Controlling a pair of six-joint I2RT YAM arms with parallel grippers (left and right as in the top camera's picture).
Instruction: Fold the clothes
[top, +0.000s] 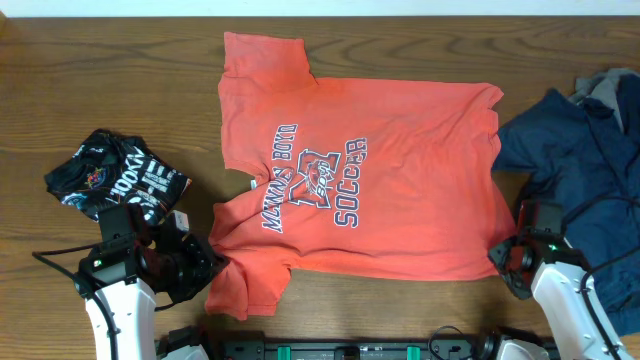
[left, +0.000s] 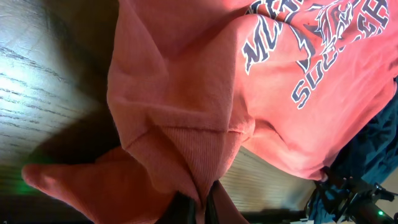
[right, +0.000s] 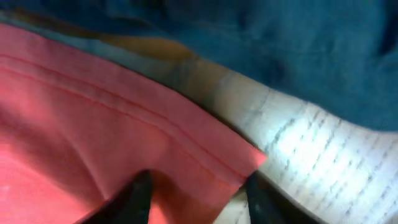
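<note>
Clothes numbered three in the overhead view. One coral-red T-shirt (top: 370, 190) lay spread print-up across the middle of the worktop (top: 100, 80), collar to the left and hem to the right. One black white-lettered garment (top: 115, 180) sat crumpled well apart at the near left, and one navy garment (top: 580, 150) was heaped at the right, just beside the hem. Two arms reached in from the near edge. The left jaws met the near sleeve and the right jaws met the near-right hem corner.

From the left wrist, the T-shirt (left: 186, 124) rose in bunched folds, and the left jaws were closed on a pinch of sleeve cloth, apparently several layers thick.

From the right wrist, the hem corner of the T-shirt (right: 93, 124) lay between two dark fingers (right: 140, 193) that stood wide apart, so the right jaws were open and gripping nothing. Bare worktop (right: 323, 143) showed beyond the corner, with the navy garment (right: 280, 50) behind it.

Lifting with only the left side clamped would probably drag the shirt askew. If the right jaws closed late or too shallow, the thin hem could slip out. Reaching too far right might catch the navy cloth as well.
</note>
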